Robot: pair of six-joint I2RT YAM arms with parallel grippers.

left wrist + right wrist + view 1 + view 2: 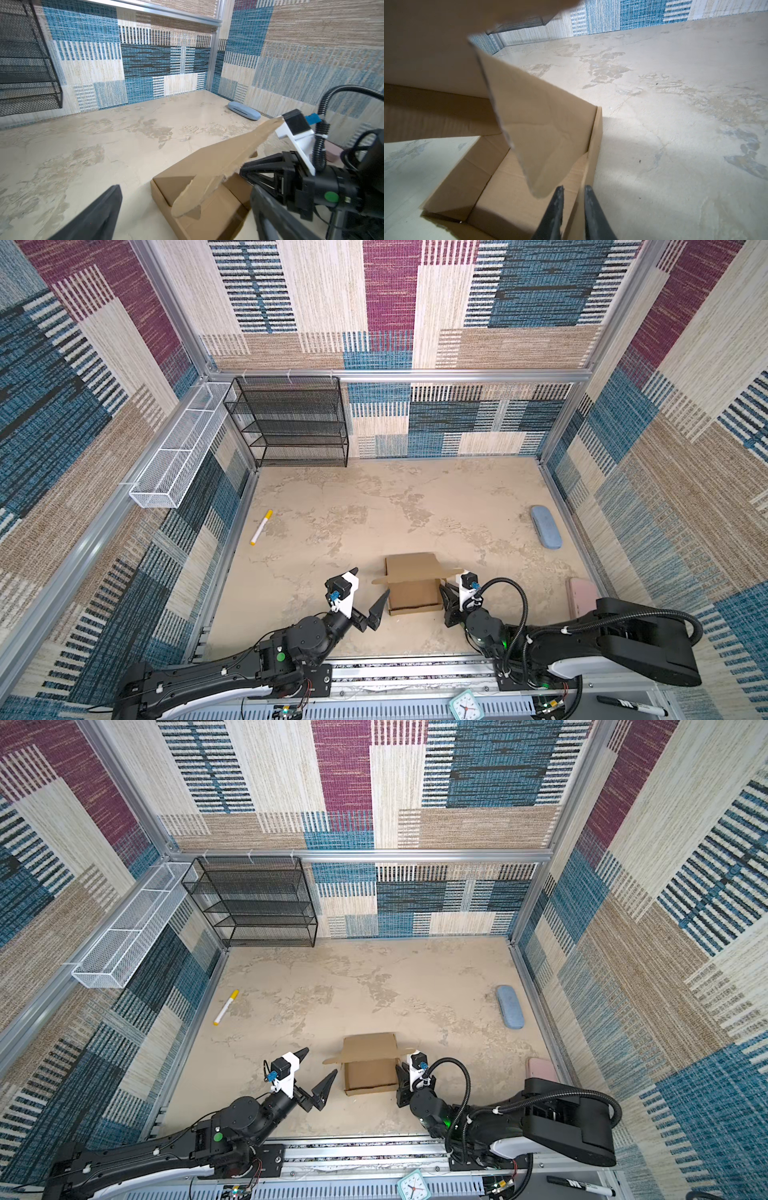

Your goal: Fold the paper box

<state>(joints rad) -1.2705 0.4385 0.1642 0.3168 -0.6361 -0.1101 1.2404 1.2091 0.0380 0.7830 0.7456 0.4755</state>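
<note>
The paper box (413, 593) (370, 1073) is plain brown cardboard and sits near the front middle of the table, its lid (411, 566) raised with side tabs sticking out. My left gripper (371, 580) (321, 1060) hovers just left of the box, wide open and empty; in the left wrist view the box (207, 207) lies between its spread fingers (99, 214). My right gripper (446, 593) (401, 1073) is at the box's right wall. In the right wrist view its fingertips (573, 188) stand narrowly apart astride that wall (595, 133), and a lid tab (537, 128) hangs just ahead.
A yellow-capped marker (261, 526) lies at the left, a blue glasses case (545, 526) at the far right, and a pink object (582, 597) by the right arm. A black mesh shelf (291, 423) and a white mesh basket (178, 456) stand at the back left.
</note>
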